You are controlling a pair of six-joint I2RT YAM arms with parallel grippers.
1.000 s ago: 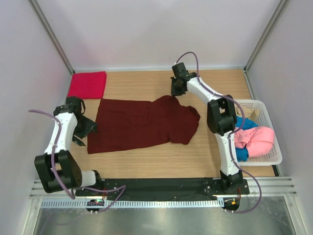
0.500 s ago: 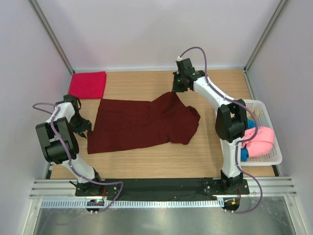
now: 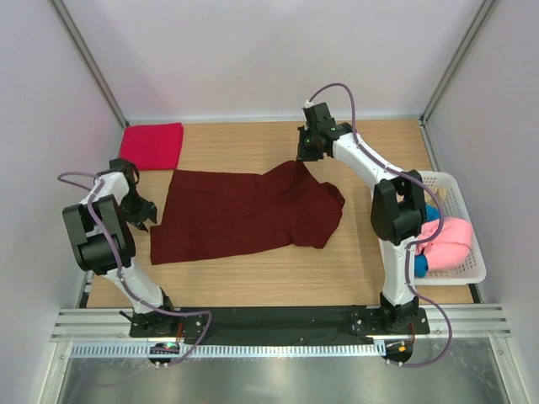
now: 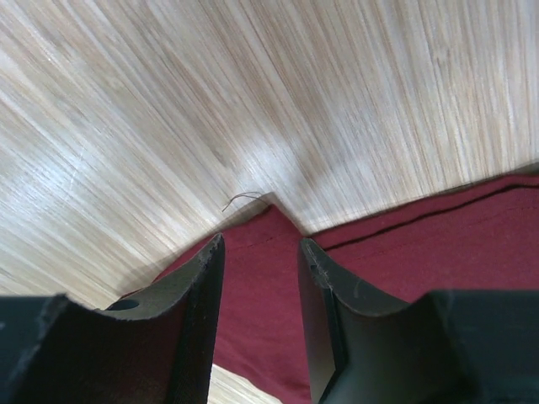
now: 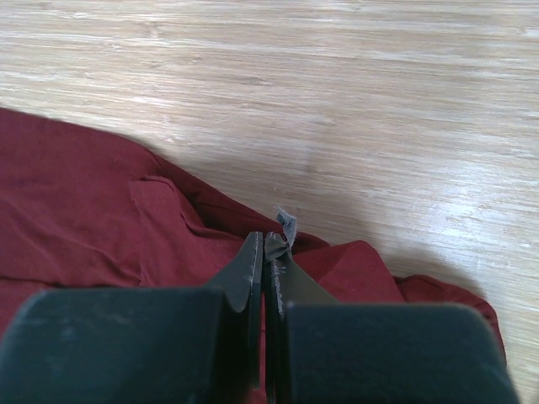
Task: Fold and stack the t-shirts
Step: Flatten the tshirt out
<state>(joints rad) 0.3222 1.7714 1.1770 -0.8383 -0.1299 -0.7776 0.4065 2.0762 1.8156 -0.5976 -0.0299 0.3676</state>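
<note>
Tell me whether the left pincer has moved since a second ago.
Yes: the left pincer shifted slightly toward the folded crimson t-shirt at the back.

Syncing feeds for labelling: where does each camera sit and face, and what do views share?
Top external: above and behind the arms, facing down on the table; both arms show.
Left wrist: on the left gripper, facing down; parted fingers straddle a corner of the maroon shirt.
Right wrist: on the right gripper, facing down; shut fingers pinch the shirt's edge.
Shared: all three show the maroon shirt.
</note>
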